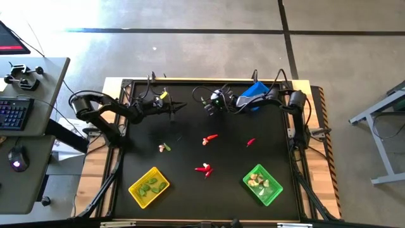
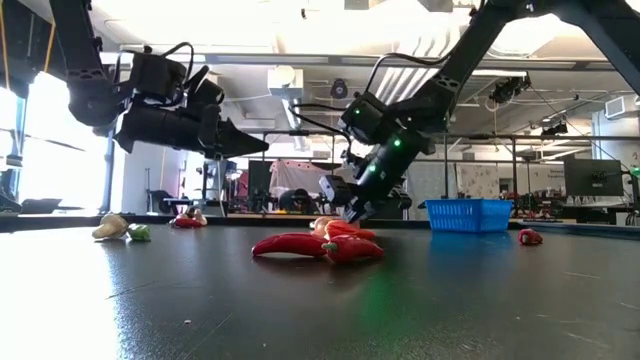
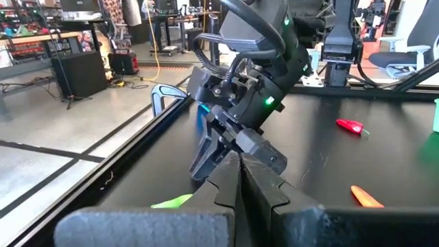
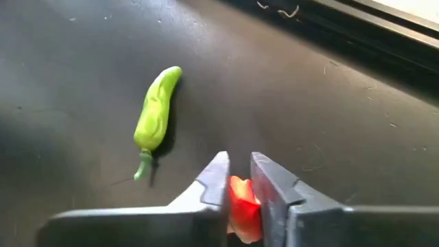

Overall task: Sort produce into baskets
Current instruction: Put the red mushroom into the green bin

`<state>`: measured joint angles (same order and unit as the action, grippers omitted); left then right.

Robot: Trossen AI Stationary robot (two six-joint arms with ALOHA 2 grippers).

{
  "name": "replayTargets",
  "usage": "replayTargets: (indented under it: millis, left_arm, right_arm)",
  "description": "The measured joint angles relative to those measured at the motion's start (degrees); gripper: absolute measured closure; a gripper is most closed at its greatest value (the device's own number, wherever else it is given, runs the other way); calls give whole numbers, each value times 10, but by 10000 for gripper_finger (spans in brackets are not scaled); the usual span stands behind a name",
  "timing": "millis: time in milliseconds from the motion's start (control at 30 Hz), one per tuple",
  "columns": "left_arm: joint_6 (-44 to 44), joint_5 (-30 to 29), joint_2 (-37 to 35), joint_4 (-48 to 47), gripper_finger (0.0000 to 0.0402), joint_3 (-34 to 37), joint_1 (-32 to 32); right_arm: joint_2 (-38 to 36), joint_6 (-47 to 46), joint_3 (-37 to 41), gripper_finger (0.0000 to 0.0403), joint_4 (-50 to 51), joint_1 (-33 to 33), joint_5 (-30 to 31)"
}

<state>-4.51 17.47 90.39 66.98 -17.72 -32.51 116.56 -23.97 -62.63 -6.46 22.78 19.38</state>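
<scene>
A robotics lab or workshop: a concrete floor marked with dark tape lines, a desk with a keyboard and mouse beside the black worktable, and beyond it monitors, benches, office chairs and ceiling ducting.

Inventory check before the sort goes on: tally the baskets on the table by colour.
Yellow basket: 1
Green basket: 1
Blue basket: 1
Total: 3
</scene>
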Motion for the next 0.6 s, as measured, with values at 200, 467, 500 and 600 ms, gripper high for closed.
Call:
replayTargets:
  millis: [200,467,500,600]
  left_arm:
    - [0,0,0,-4,402,0,0]
    - [5,0,0,-19,402,0,0]
    - [5,1,0,-21,402,0,0]
    - [9,2,0,-26,402,0,0]
  right_arm:
    - [-20,7,1,390,28,-24,-18]
    - [-147,-11,1,398,199,-119,-37]
    - [-164,-23,1,398,231,-137,-48]
    - [-211,-55,1,398,318,-202,-78]
